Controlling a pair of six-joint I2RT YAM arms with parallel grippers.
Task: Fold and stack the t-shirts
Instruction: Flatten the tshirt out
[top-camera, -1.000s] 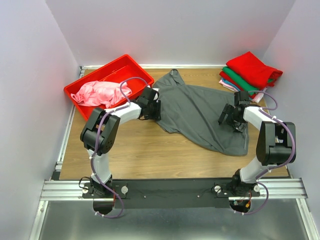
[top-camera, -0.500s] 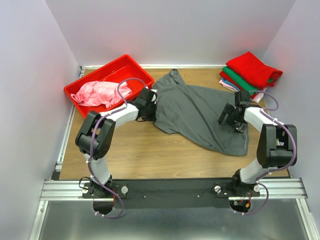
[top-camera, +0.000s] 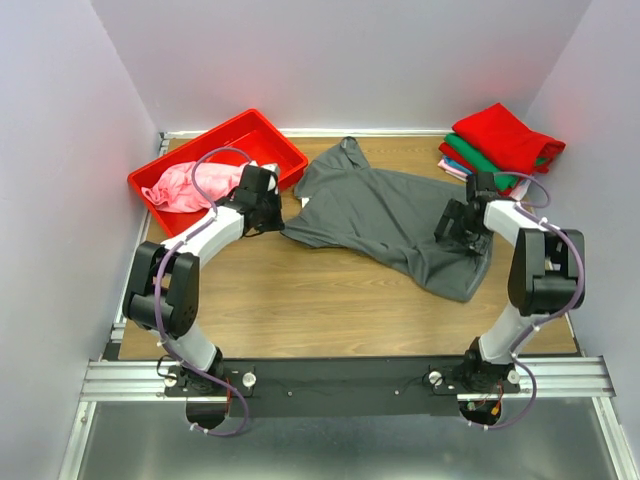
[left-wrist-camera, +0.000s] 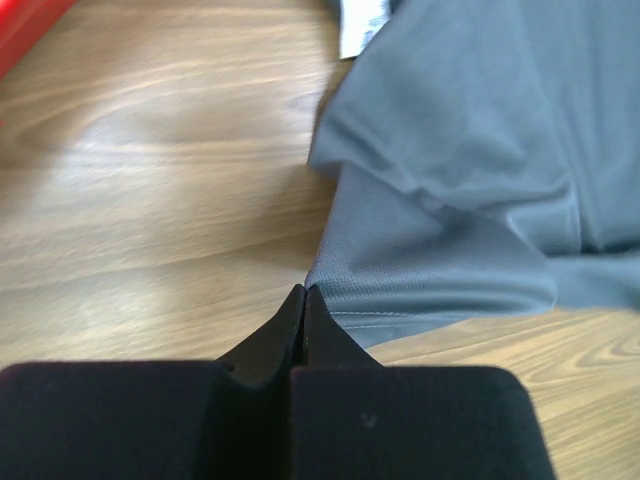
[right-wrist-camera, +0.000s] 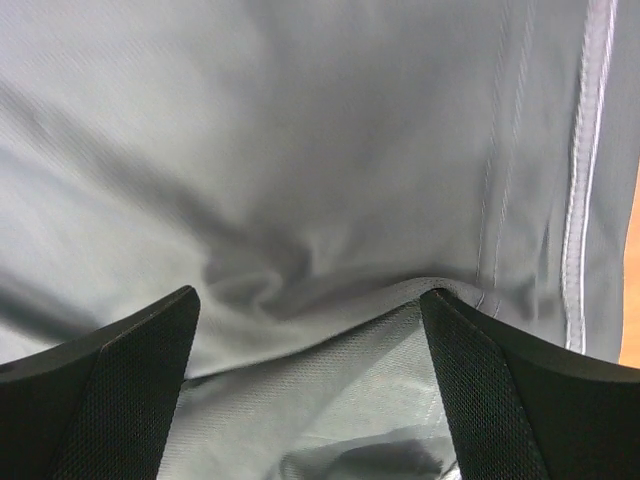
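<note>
Grey t-shirt (top-camera: 380, 210) | left claw (left-wrist-camera: 305, 295) pinching its corner | right claw (right-wrist-camera: 310, 300) spread | red bin (top-camera: 235, 140) beside

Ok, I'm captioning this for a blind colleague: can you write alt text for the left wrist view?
The left tool, shut tight, pinches the hem corner of a dark grey t-shirt lying rumpled on a wooden table. A sliver of the red bin shows at top left.

Wooden table (top-camera: 300, 300), grain running left to right. Lying directly on it:
- dark grey t-shirt (top-camera: 380, 215), rumpled, stretching from the left gripper (top-camera: 283, 224) jaws to under the right gripper (top-camera: 462, 236) jaws
- red bin (top-camera: 250, 135), just beyond the left jaws
- stack of folded t-shirts (top-camera: 500, 145), beyond the right jaws
</note>
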